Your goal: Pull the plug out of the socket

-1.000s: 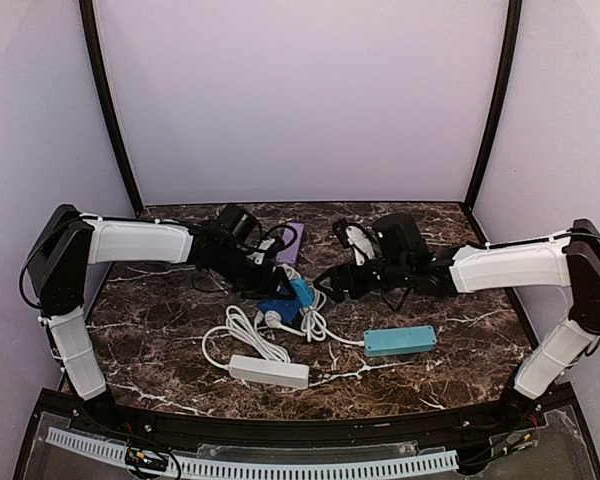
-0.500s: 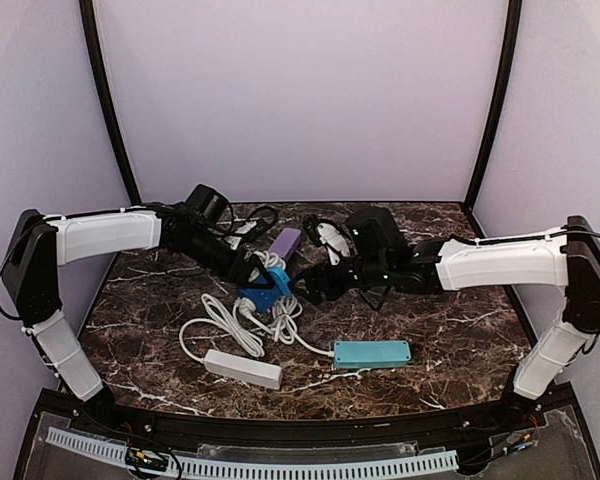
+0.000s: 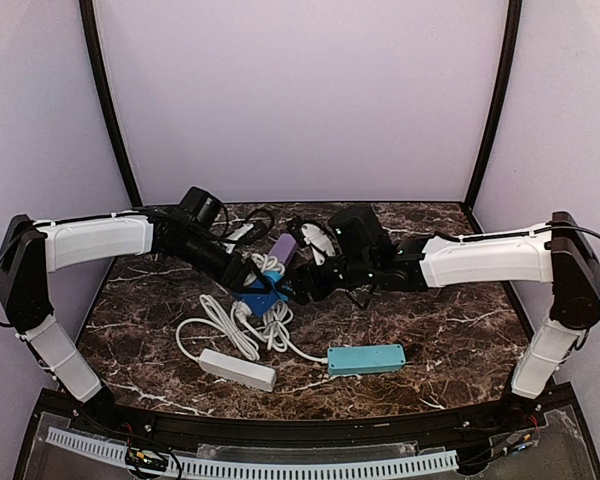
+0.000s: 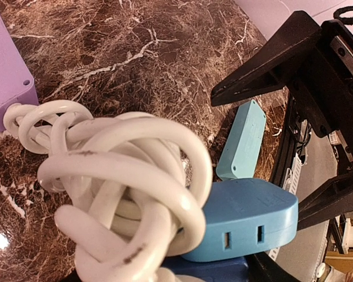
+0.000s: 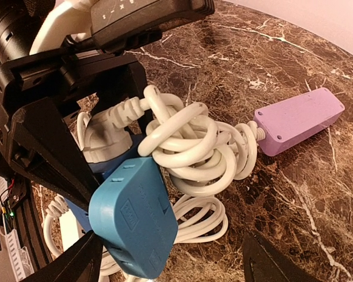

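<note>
Marbled tabletop (image 3: 460,330), left claw (image 3: 248,283) clamped on blue socket (image 3: 260,300), right claw (image 3: 298,290) spread apart beside tangled white cord (image 5: 188,158)

white arm shells (image 3: 90,243), black joints (image 3: 25,275)

The bench (image 3: 460,330) is a dark brown marble slab with white veins. A teal power strip (image 3: 366,359) lies flat near its front edge, right of centre. A white power strip (image 3: 238,369) lies to the left of it, also near the front and slightly slanted. Loops of white cord (image 3: 220,325) lie on the bench just behind the white strip. A purple power strip (image 3: 283,250) lies farther back, near the middle.
</note>
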